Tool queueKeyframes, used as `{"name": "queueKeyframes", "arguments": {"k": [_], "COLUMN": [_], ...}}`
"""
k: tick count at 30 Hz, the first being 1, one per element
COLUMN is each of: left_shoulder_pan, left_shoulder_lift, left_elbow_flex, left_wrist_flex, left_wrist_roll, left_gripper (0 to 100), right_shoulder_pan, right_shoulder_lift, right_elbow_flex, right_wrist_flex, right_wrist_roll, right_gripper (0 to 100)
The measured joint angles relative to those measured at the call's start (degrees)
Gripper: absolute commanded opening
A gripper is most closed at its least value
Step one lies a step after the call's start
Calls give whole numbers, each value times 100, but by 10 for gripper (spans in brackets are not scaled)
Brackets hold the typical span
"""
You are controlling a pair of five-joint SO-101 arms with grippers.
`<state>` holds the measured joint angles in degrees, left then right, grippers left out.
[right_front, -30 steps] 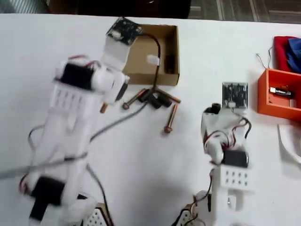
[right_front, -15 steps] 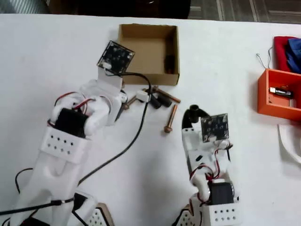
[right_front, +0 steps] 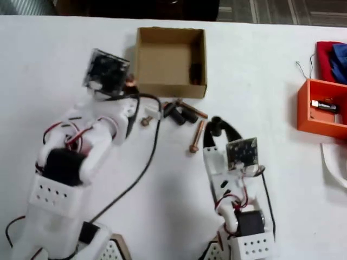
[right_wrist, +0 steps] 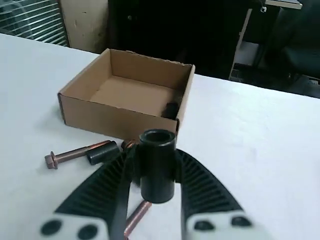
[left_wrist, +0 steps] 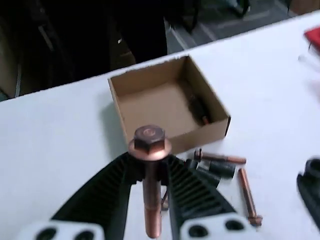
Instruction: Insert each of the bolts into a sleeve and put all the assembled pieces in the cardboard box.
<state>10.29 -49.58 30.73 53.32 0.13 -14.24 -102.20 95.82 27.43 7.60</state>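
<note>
My left gripper (left_wrist: 149, 172) is shut on a copper bolt (left_wrist: 150, 150), held upright with its hex head up; from above the bolt (right_front: 130, 81) hangs just left of the cardboard box (right_front: 168, 89). My right gripper (right_wrist: 157, 175) is shut on a black sleeve (right_wrist: 157, 160), open end up, and this sleeve (right_front: 216, 126) sits right of the loose parts. In front of the box lie black sleeves (right_front: 181, 114) and loose bolts (right_front: 196, 136). One dark piece (right_front: 195, 70) rests inside the box by its right wall.
An orange bin (right_front: 320, 111) and a red cloth (right_front: 328, 57) stand at the far right, with a white object (right_front: 336, 162) at the edge. The left arm's black cable (right_front: 146, 162) trails across the table between the arms.
The left arm has drawn back from over the box to its left side, bolt in its grip. The right arm has shifted left toward the loose parts, still holding the sleeve.
</note>
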Motion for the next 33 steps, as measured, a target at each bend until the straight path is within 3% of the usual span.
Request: {"name": "queueKeyframes", "arguments": {"k": [5, 10, 15, 20, 33], "left_shoulder_pan": [0, 35, 510, 1099, 1916], "left_shoulder_lift": [-281, -369, -369, -369, 255], "left_elbow_flex": [826, 1565, 1591, 1415, 1152], "left_wrist_flex": [-1609, -2901, -3095, -3103, -3156], "left_wrist_roll": [985, 1363, 1785, 2101, 2180], "left_gripper": [27, 27, 27, 27, 27], "right_shoulder_pan": [-387, -475, -475, -466, -475], "right_shoulder_lift": [0, 0, 0, 0, 9], "right_elbow_flex": [35, 53, 53, 53, 53], "right_wrist_flex": [-18, -18, -387, -651, -721], "right_wrist_roll": [0, 0, -9, -642, -765], "right_gripper": [22, 22, 22, 22, 22]}}
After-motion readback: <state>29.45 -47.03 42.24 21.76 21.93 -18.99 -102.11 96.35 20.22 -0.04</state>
